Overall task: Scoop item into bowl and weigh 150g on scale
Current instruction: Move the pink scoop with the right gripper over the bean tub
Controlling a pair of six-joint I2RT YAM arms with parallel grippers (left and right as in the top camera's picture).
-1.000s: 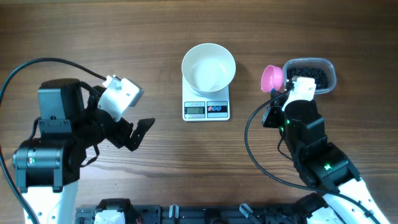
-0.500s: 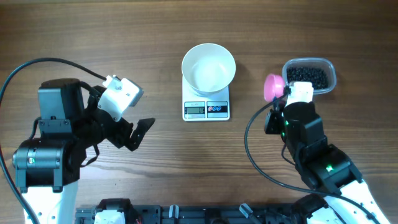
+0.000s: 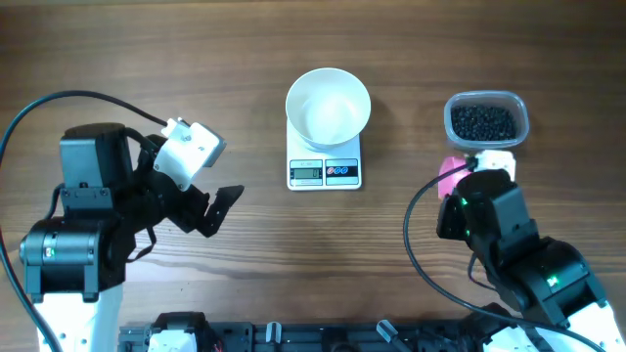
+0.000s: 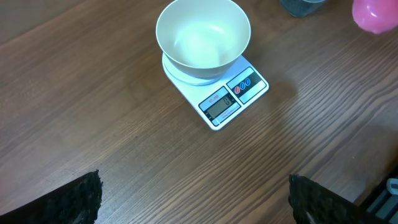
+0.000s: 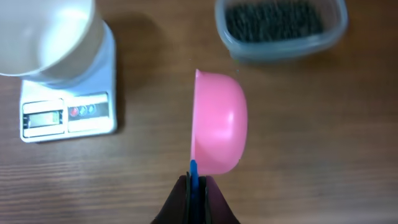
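Note:
The white bowl (image 3: 328,106) stands empty on the scale (image 3: 325,172) at the table's middle back. The item, a heap of small black pellets (image 3: 483,120), lies in a clear plastic tub (image 3: 520,113) at the back right. My right gripper (image 5: 196,182) is shut on the blue handle of a pink scoop (image 5: 219,124). The scoop is held on edge, a little short of the tub (image 5: 280,46) and to the right of the scale (image 5: 68,112). What is inside the scoop is hidden. My left gripper (image 4: 194,199) is open over bare wood, well short of the bowl (image 4: 202,38).
The right arm's black cable (image 3: 416,240) loops over the wood on the near right. The left arm's base (image 3: 73,230) fills the near left corner. Brown wooden tabletop (image 3: 264,244) lies between the two arms.
My right arm has pulled back toward the near edge. The pink scoop went from beside the tub's left wall to just in front of the tub. The left arm has not moved.

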